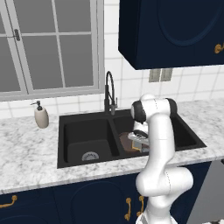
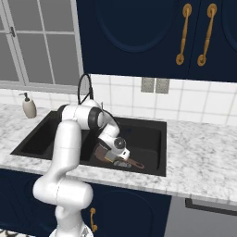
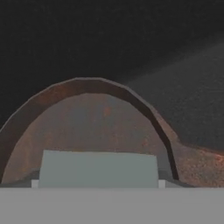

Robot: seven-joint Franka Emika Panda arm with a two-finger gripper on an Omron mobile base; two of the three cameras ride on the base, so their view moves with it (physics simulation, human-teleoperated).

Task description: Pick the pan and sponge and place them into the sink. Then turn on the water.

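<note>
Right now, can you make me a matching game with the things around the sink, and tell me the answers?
Things:
1. pan
2. soap dispenser
3. faucet
4. drain

Places or looks:
A. beige bottle standing on the marble counter left of the sink
B. round and silvery, on the floor of the left basin
C. brown, lying in the right basin under the gripper
D. tall and black, rising behind the divider between the basins

Pairs: 1-C, 2-A, 3-D, 4-B

Soap dispenser [image 1: 41,116] on marble counter [image 1: 26,148], window [image 1: 48,43], navy cabinets [image 1: 170,30]
</note>
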